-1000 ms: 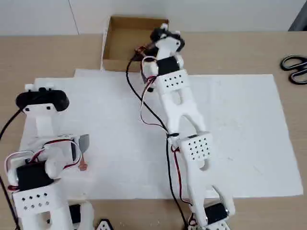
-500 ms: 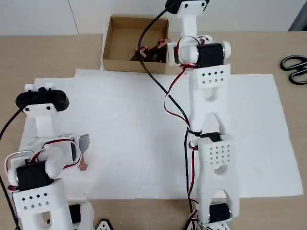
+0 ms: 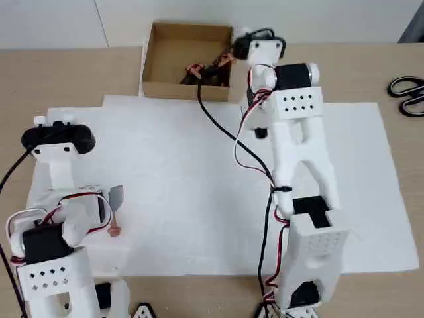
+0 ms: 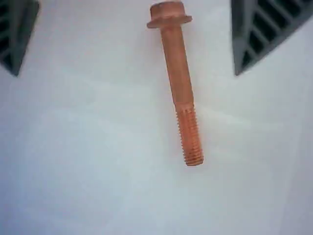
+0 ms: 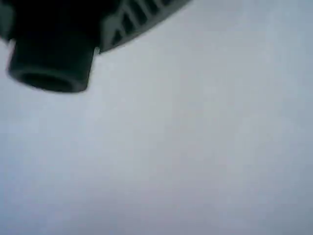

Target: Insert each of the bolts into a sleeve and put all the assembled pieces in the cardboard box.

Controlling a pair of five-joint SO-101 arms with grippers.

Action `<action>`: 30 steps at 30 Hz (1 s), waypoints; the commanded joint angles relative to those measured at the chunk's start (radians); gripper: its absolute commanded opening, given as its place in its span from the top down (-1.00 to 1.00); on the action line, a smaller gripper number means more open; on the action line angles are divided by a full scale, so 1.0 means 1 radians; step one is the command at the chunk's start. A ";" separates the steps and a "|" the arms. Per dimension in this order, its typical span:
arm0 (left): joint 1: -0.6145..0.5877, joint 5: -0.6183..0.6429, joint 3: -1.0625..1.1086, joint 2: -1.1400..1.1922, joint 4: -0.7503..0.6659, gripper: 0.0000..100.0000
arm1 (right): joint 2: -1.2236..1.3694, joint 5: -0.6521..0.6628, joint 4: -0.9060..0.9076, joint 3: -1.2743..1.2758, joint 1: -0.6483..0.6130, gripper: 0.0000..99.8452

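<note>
A copper bolt point(image 4: 177, 83) lies flat on the white sheet point(image 3: 172, 185), under the spread left hand point(image 4: 126, 58).
The two fingers of this hand are held wide apart, one on each side of the bolt, and nothing is touched by them. The bolt appears to be metal, so it is judged stiff, light and rather smooth, and it may roll away if it is pushed from one side only. It is best taken across the plain shank just below the flanged head, so that the threaded end is kept free for a sleeve. The right arm point(image 3: 298, 132) is stretched over the white sheet, to the right of the cardboard box point(image 3: 154, 59), where some pieces point(image 3: 209, 71) are already lying. A dark tube point(image 5: 49, 63) is seen close to its camera, and it cannot be told whether this is gripped.
</note>
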 commanded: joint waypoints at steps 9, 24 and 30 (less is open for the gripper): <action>0.002 0.011 -0.016 -0.012 -0.018 0.48 | 0.199 0.003 -0.005 0.071 0.024 0.98; 0.003 0.011 -0.016 -0.012 -0.018 0.48 | 0.295 -0.009 -0.002 0.072 0.016 0.69; 0.003 0.011 -0.016 -0.012 -0.018 0.48 | 0.295 -0.009 -0.002 0.087 0.016 0.68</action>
